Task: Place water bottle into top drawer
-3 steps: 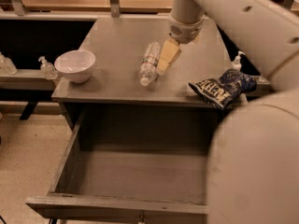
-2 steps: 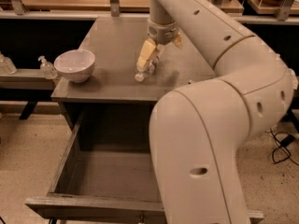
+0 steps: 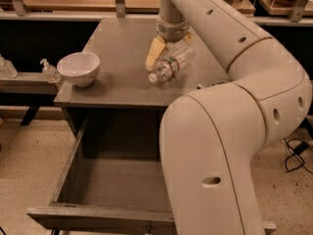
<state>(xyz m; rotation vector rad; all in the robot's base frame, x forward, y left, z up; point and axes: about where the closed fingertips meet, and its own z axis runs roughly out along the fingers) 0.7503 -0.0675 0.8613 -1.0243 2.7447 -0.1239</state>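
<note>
Nearest, the top drawer [image 3: 98, 215] stands open below the desk [image 3: 112, 89]. Farther back, the water bottle [image 3: 172, 65] lies on its side, cap pointing near-left. The end effector [image 3: 169, 52] is above and behind it, fingers [image 3: 155, 53] spread; it should close squarely across the middle before lifting.

Here's the arm [image 3: 210, 160], filling the right side: a fat near segment rises from the bottom edge, bends hard at the elbow [image 3: 279, 82], then reaches up and left across the view. The wrist [image 3: 171, 23] points straight down. The gripper [image 3: 168, 55] hangs below it, upper centre, angled down-left.
</note>
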